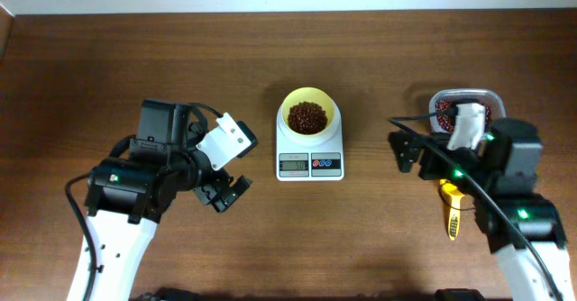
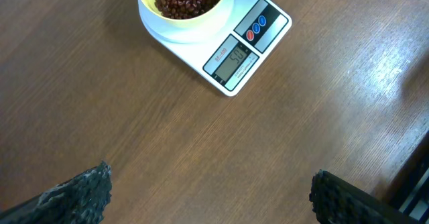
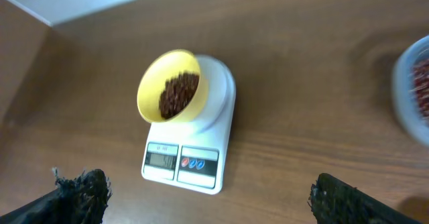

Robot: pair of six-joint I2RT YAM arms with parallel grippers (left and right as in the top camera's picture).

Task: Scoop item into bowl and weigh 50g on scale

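We see the left gripper (image 1: 225, 193) and right gripper (image 1: 407, 152) spread wide, empty, above the brown wooden bench (image 1: 361, 247). Between them, the small white kitchen scale (image 1: 309, 161) carries the round pale-yellow plastic bowl (image 1: 331, 112) of dark red-brown beans (image 1: 306, 116).

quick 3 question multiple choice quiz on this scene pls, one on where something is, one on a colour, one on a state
1. Where is the bowl?
A. on the scale
B. on the bare table
C. held by an arm

2. What colour is the bowl?
A. white
B. blue
C. yellow

3. What state is the left gripper in?
A. shut on a scoop
B. open and empty
C. shut on the bowl

Answers:
1 A, the bowl rests on the white platform above the display.
2 C, its rim and inner wall are pale yellow in all views.
3 B, the left wrist view shows it spread wide with nothing in it.
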